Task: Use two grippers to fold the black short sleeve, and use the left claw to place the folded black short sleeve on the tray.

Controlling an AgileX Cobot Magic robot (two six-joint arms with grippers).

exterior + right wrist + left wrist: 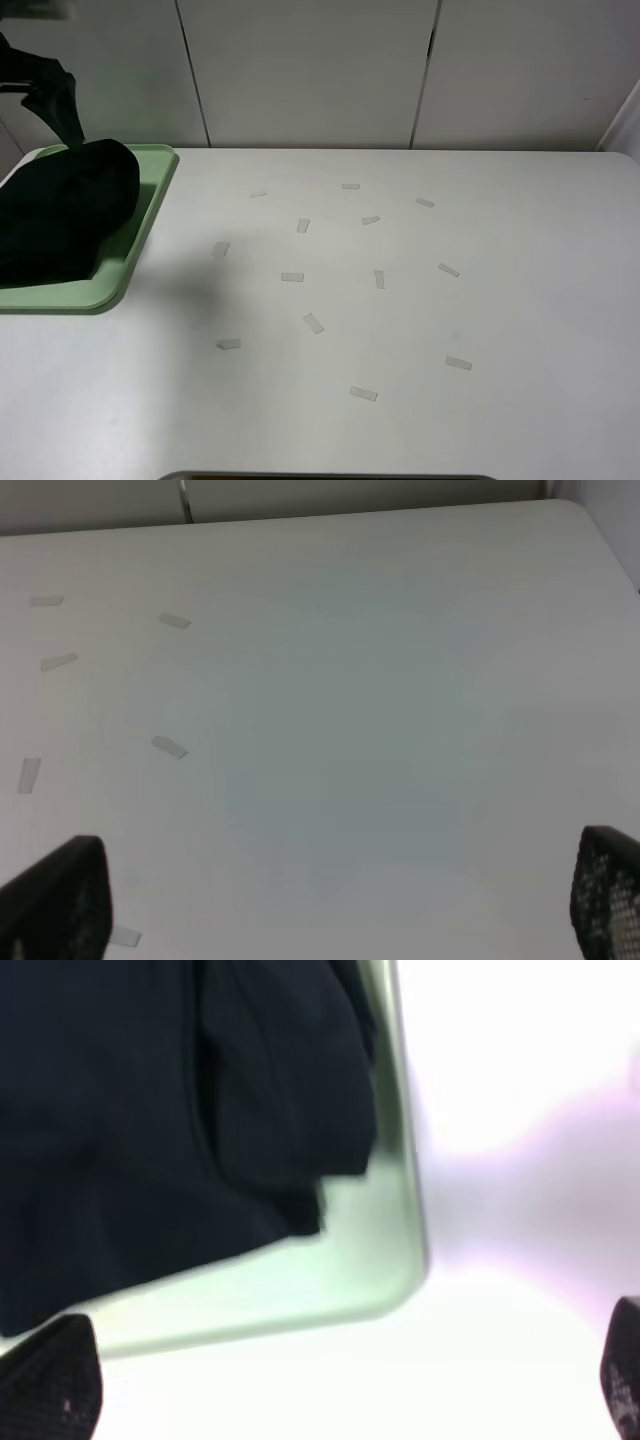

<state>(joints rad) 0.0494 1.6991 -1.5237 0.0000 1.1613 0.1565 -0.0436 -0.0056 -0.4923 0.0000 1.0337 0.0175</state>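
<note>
The folded black short sleeve lies bunched on the green tray at the table's far left. My left arm hangs above the tray's back edge. In the left wrist view the shirt covers most of the tray, and my left gripper is open and empty, its fingertips wide apart above the tray's corner. My right gripper is open and empty over bare table. It is out of the exterior high view.
Several small strips of clear tape are stuck across the middle of the white table; some also show in the right wrist view. White wall panels stand behind the table.
</note>
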